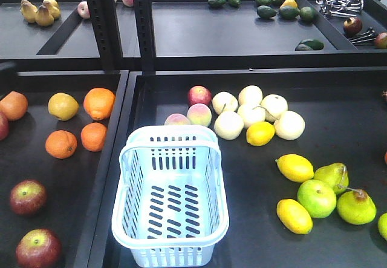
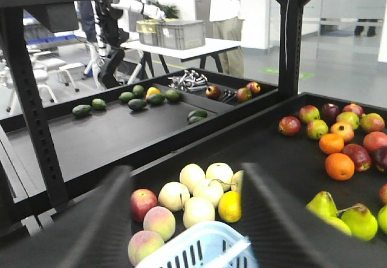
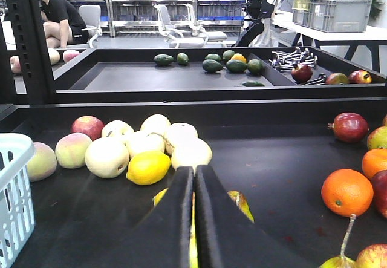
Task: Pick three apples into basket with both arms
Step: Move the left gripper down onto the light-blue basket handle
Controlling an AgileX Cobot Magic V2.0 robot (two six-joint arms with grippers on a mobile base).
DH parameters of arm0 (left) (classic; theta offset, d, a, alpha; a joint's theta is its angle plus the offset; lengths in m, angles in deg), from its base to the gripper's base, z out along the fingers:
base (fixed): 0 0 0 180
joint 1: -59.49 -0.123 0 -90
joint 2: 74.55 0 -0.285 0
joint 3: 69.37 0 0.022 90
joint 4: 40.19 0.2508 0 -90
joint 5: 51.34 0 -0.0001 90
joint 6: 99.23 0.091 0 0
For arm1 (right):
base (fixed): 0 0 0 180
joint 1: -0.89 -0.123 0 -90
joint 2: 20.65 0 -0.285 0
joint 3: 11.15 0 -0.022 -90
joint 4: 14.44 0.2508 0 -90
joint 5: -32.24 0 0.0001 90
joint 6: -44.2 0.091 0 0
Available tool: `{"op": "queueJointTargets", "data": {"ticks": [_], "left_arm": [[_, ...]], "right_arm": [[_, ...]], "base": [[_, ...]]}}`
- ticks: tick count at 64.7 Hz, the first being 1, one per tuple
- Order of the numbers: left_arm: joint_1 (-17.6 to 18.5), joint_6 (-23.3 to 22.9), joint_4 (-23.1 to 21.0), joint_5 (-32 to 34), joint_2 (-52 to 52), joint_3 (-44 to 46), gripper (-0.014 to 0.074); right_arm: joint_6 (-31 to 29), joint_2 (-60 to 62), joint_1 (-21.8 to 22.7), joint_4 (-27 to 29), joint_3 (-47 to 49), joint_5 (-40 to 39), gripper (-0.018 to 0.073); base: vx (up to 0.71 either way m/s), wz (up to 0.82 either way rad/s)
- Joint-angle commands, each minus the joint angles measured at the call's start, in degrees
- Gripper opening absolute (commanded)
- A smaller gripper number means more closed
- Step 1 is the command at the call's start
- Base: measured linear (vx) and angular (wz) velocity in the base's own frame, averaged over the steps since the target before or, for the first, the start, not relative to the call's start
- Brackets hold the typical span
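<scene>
All the fruit for the task lies in the left tray (image 1: 72, 219) of the black surface, outside the basket (image 1: 172, 244). The nearest apple (image 1: 38, 248) sits at the front-left corner, dark red with a yellow-green patch around its stem. The second apple (image 1: 27, 196) lies just behind it, with the same colouring and its stem dimple turned upward. The third apple (image 1: 2, 126) is cut off by the left edge of the view, near two oranges (image 1: 61, 144).

The basket is pale blue-white plastic with slotted walls and floor. It stands upright at the front-left of the middle tray, just beside the divider, with its handle folded down at the far rim. Peaches (image 1: 177, 120) lie just beyond it.

The left gripper (image 2: 184, 171) hangs back from the basket's far end, its blurred fingers (image 2: 115, 219) spread wide and holding nothing. The right gripper (image 3: 195, 170) has its fingers pressed together with nothing between them, low over the surface near a lemon (image 3: 148, 167).
</scene>
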Motion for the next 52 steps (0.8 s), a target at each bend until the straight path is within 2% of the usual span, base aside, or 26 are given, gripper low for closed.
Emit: {"op": "queueJointTargets", "data": {"ticks": [1,6,13,20,35,52], "left_arm": [[1.2,2.6,2.8,0.8,-3.8,4.9,0.0551],[1.8,3.9,2.8,4.5,-7.5,7.1,0.0583],[2.5,4.7,2.8,9.7,-13.0,10.0,0.0582],[3.4,7.6,2.8,13.3,-18.2,11.8,0.0582],[6.1,17.8,2.8,12.6,-27.3,12.2,0.0582],[11.9,23.4,2.8,10.2,-36.9,12.2,0.0582]], "right_arm": [[-0.3,0.2,0.1,-0.5,-0.7,-4.2,-0.0008],[-0.3,0.2,0.1,-0.5,-0.7,-4.2,-0.0008],[-0.3,0.2,0.1,-0.5,-0.7,-4.2,-0.0008],[-0.3,0.2,0.1,-0.5,-0.7,-4.2,-0.0008],[-0.3,0.2,0.1,-0.5,-0.7,-4.2,-0.0008],[-0.3,0.2,0.1,-0.5,-0.7,-4.2,-0.0008]], "base": [[0.0,0.0],[0.0,0.0],[0.0,0.0],[0.0,0.0],[0.0,0.0],[0.0,0.0]]}}
